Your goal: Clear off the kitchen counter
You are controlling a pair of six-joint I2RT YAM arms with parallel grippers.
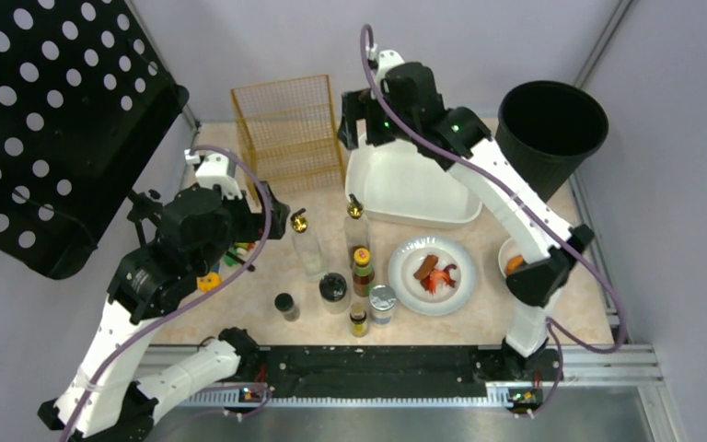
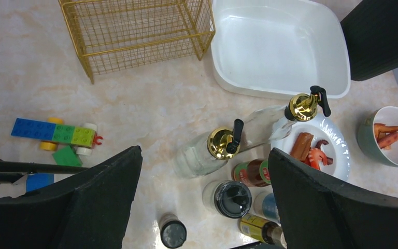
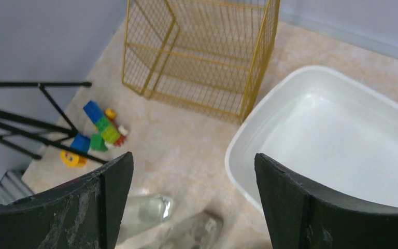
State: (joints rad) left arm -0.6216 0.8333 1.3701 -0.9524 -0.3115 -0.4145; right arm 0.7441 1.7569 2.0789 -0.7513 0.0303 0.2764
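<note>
The kitchen counter (image 1: 488, 308) holds a cluster of containers near its front middle: two clear glass bottles with gold pump tops (image 1: 306, 244) (image 1: 356, 230), a red-and-green labelled sauce bottle (image 1: 362, 270), a black-lidded jar (image 1: 333, 290), a small dark-capped shaker (image 1: 286, 306) and a can (image 1: 383, 302). My left gripper (image 1: 272, 214) is open and empty, high above the left pump bottle (image 2: 199, 153). My right gripper (image 1: 354, 124) is open and empty, raised over the white tub's (image 3: 331, 135) left rim.
A plate (image 1: 407, 253) of food scraps and a bowl (image 2: 365, 140) with food sit at the right. A gold wire rack (image 1: 290, 133) stands at the back, a black bin (image 1: 552, 124) at the back right. Toy bricks (image 2: 54, 132) lie at the left beside a black perforated panel (image 1: 46, 120).
</note>
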